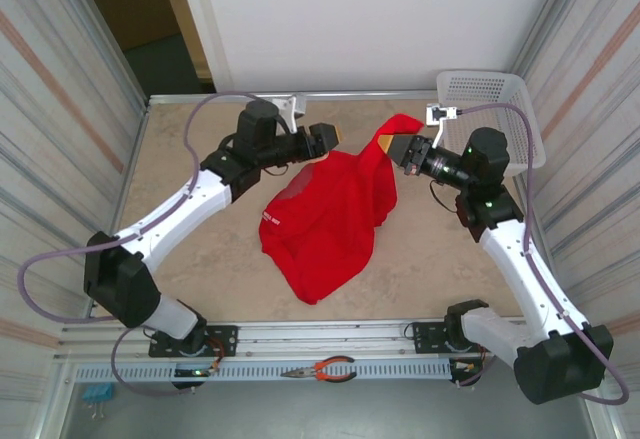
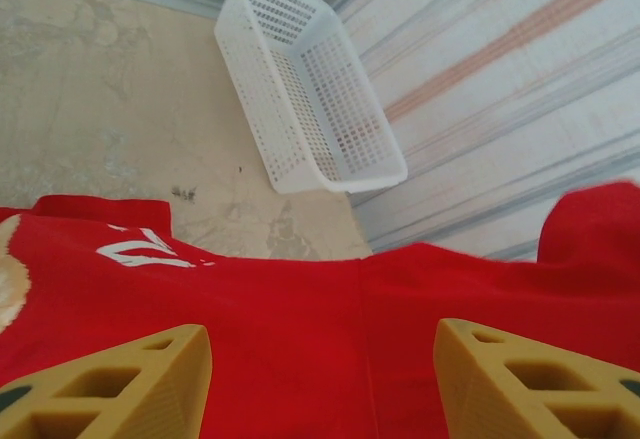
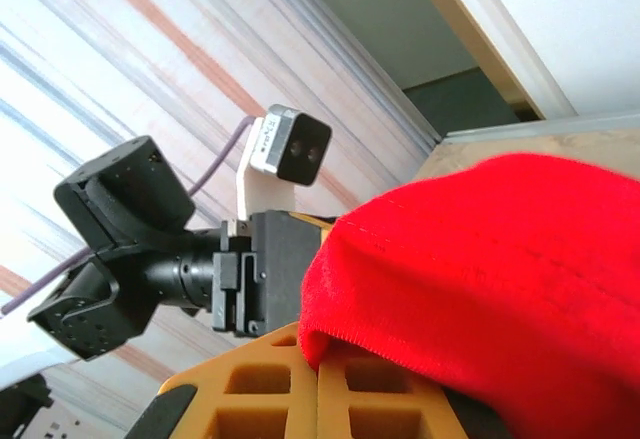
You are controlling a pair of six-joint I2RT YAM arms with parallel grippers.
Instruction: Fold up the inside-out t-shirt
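The inside-out t-shirt [image 1: 325, 224] is bright red and hangs in a crumpled drape from its upper right corner down onto the table [image 1: 200, 249]. My right gripper [image 1: 386, 144] is shut on that raised corner; in the right wrist view the fingers [image 3: 320, 384] pinch a stitched hem of the t-shirt [image 3: 500, 279]. My left gripper [image 1: 334, 136] sits at the cloth's upper left edge. In the left wrist view its yellow fingertips [image 2: 130, 384] stand wide apart and open, with the t-shirt [image 2: 300, 339] spread just beyond and below them. A small white print [image 2: 150, 251] shows on the cloth.
A white mesh basket [image 1: 490, 99] stands at the back right corner, also seen in the left wrist view [image 2: 310, 89]. Striped walls close in both sides. Orange-handled pliers [image 1: 328, 369] lie on the rail in front of the arm bases.
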